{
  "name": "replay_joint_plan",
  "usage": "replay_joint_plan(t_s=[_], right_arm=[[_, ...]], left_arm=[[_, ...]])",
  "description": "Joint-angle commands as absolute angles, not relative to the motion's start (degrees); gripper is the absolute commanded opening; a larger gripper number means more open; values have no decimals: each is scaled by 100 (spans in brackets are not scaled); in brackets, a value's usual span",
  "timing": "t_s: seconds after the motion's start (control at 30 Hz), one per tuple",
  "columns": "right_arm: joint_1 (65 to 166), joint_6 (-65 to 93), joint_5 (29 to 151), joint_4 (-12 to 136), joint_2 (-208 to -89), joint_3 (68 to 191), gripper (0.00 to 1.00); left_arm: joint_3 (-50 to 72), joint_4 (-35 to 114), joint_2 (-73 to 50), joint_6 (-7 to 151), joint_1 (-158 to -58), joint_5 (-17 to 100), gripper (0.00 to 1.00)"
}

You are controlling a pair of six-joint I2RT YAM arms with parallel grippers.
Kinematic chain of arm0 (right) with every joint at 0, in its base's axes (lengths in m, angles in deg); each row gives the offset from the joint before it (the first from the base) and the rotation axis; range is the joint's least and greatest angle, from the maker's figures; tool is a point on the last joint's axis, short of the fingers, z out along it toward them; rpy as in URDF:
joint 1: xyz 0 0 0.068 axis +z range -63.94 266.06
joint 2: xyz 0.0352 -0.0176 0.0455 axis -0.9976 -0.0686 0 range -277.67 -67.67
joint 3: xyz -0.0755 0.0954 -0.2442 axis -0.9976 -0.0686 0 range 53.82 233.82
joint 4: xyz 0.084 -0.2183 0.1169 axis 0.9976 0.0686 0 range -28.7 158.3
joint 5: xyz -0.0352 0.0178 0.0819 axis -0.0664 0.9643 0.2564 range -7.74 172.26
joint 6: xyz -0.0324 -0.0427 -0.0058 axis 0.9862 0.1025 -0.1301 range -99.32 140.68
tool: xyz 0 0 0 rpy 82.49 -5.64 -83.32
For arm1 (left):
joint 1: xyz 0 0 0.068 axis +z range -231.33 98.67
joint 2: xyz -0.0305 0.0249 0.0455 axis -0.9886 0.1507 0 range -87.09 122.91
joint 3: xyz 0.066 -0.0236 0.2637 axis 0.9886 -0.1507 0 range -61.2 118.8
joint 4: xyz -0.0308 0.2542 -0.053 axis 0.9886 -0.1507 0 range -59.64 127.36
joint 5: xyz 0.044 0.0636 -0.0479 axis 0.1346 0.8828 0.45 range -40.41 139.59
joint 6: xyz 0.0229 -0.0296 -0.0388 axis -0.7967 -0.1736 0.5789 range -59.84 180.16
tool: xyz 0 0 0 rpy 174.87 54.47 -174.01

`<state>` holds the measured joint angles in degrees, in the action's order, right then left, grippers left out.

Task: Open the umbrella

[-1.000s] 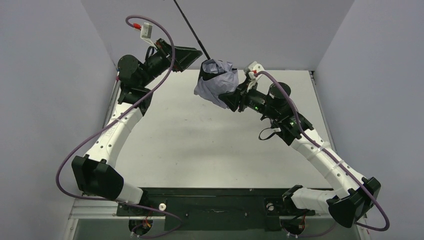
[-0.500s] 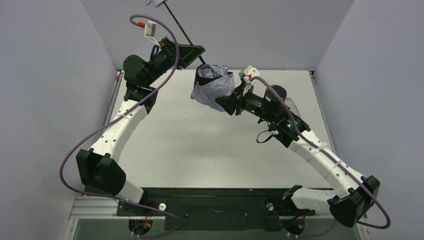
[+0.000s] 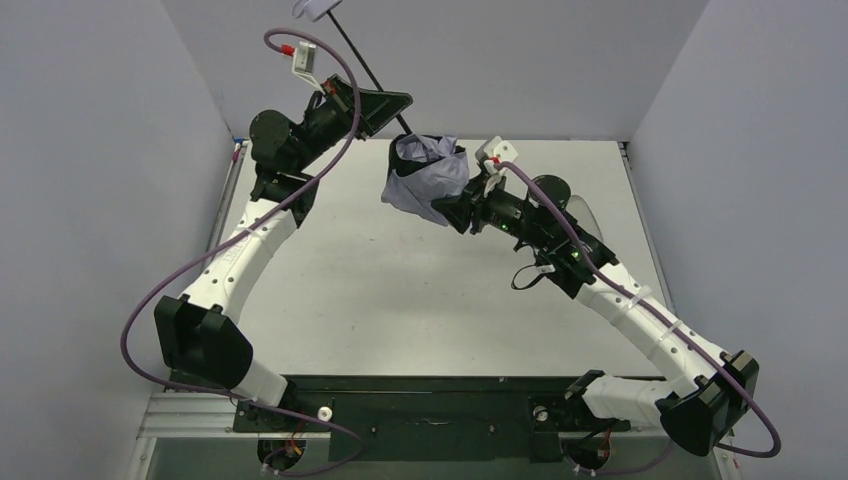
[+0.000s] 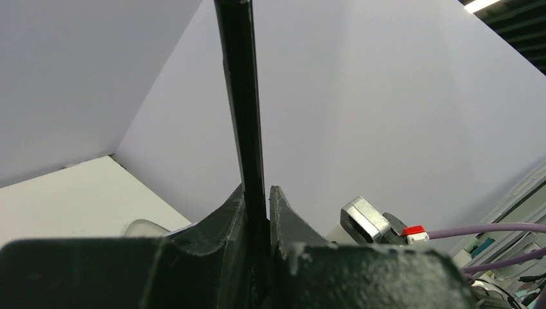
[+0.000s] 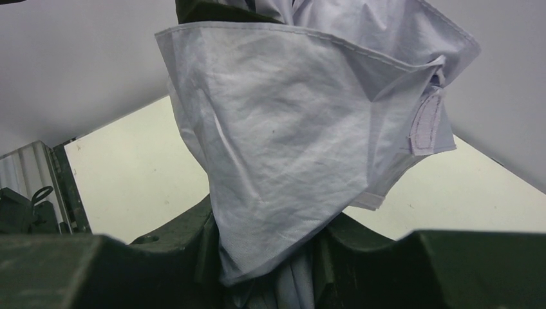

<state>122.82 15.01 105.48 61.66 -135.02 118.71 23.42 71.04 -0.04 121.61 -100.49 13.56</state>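
Above pale table (image 3: 380,290), grey walls (image 3: 90,150) enclosing; umbrella (image 3: 425,180) aloft.

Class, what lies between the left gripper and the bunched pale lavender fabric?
A short stretch of the umbrella's thin black shaft, in the top view.

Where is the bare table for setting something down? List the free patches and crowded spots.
Free: the wide middle of the table, bordered by the left arm, right arm and black base rail. Crowded: the far edge, where the left gripper and right gripper hold the umbrella aloft.
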Motion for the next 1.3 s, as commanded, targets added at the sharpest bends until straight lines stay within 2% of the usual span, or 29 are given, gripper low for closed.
replay_joint_plan(t_s=[0.0,0.03,0.07,0.13,0.2,0.37,0.4,0.5,0.6,0.7,0.9,1.0,1.17,1.27], right_arm=[[12311,1622,10597,5863,-13250,12050,33],[12281,1638,10598,6032,-13202,12055,44],[12268,1679,10579,6156,-13161,12041,61],[12220,1746,10546,6443,-13028,11964,76],[12186,1762,10505,6670,-12901,11820,79],[11947,1681,10343,7002,-12501,11309,81],[11863,1606,10331,7041,-12464,11264,81],[11307,1409,10432,7191,-12366,11203,80],[10986,1378,10536,7264,-12347,11330,78],[10951,1477,10575,7287,-12346,11451,75],[10976,1445,10797,7101,-12497,11752,63],[11103,1413,10841,6982,-12652,11926,62],[11479,1417,10765,6846,-12943,12153,66],[11688,1462,10766,6617,-13165,12248,64]], left_arm=[[2622,7320,-36,11985,-9987,1423,0],[2633,7264,-54,11720,-9974,1375,0],[2651,7029,-71,11500,-9947,1356,0],[2731,6460,-160,10476,-9913,1355,0],[2822,5925,-231,9249,-9920,1350,0],[2851,4990,-445,6364,-10138,1471,0],[2821,4678,-565,5459,-10377,1525,0],[2415,4341,-877,4230,-10937,1645,0],[2213,4433,-1037,4409,-11227,1502,0],[2238,4699,-991,4785,-11046,1731,0],[2072,4699,-1119,4864,-11023,808,0],[1934,4776,-1200,4786,-11081,820,0],[1915,5035,-1182,5289,-11084,781,0],[1825,5254,-1178,5565,-11086,699,0]])
